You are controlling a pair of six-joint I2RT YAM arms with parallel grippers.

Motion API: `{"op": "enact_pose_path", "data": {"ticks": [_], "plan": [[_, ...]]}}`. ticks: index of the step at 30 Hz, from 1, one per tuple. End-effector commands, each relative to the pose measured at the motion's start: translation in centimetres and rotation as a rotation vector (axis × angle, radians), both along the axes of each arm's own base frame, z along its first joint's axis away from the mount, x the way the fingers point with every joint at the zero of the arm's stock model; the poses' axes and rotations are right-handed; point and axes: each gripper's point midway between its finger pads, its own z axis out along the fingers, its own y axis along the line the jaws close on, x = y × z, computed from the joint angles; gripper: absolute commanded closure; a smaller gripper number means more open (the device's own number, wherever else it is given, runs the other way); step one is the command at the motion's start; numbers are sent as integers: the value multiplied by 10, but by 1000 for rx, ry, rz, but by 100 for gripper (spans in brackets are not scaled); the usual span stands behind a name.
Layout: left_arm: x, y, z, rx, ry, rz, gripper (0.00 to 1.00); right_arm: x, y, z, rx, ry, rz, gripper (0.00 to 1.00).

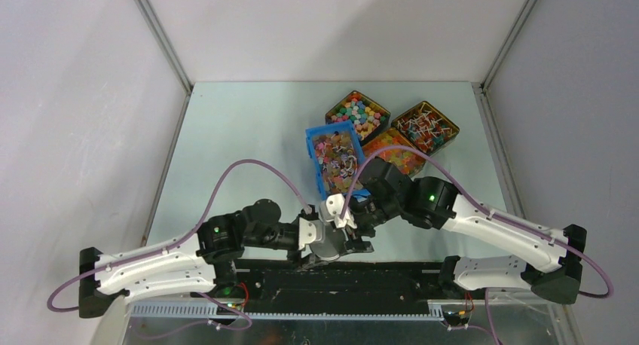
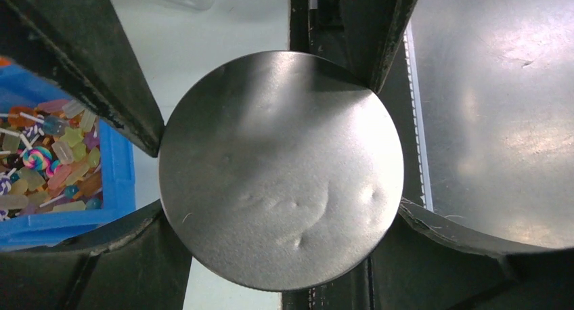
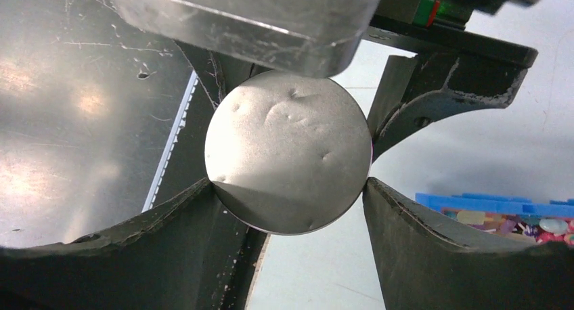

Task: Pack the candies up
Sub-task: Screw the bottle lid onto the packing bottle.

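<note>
Both tools meet on one round metal tin (image 2: 277, 141) at the near edge of the desk (image 1: 249, 134). My left tool (image 2: 281, 215) clamps it across its width. My right tool (image 3: 290, 188) stands wide, with its fingers against the rim on either side. The candies (image 1: 337, 160) lie heaped in the blue bin (image 2: 122, 168) just beyond. I judge them light, loose and slick-wrapped, far smaller than my fingers. Pinching into the top of the heap should work better than chasing a single piece.
</note>
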Motion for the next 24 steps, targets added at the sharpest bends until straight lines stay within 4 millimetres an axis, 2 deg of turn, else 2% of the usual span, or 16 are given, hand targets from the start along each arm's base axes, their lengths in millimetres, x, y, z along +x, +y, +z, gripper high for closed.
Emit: {"op": "enact_pose_path", "data": {"ticks": [1,13,24], "plan": [[28,-20,63,-232,-69,132,52,2,15,10,58,-13,-32,21],[44,-25,69,-245,-68,219,52,2,22,12,78,37,-98,21],[55,-29,76,-278,-66,277,53,12,31,6,91,70,-222,22]]}}
